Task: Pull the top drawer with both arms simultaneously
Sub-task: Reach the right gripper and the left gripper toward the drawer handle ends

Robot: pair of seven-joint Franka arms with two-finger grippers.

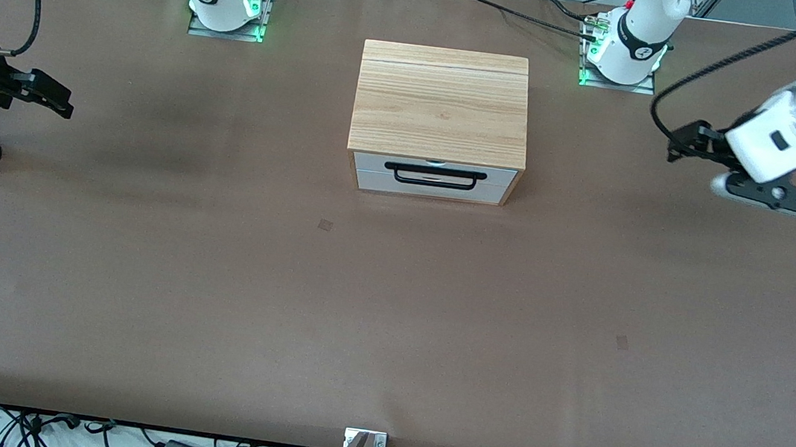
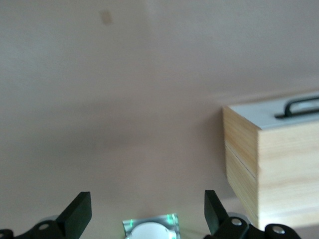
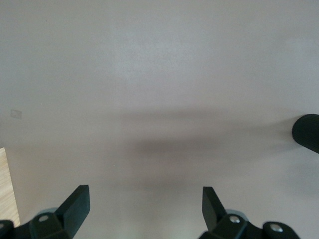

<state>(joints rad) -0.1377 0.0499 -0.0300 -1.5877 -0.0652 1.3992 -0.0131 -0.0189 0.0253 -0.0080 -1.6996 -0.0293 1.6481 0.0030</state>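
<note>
Mid-desk, top drawer (image 1: 435, 171) sits shut, handle facing cam; my left claw (image 1: 677, 144) & right claw (image 1: 56, 98) hover spread at either end, ready to approach.

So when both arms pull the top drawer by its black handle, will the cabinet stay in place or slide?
The cabinet stands loose on the smooth table, so it may slide. The top drawer looks shallow, probably light. Its thin handle seems stiff.
</note>
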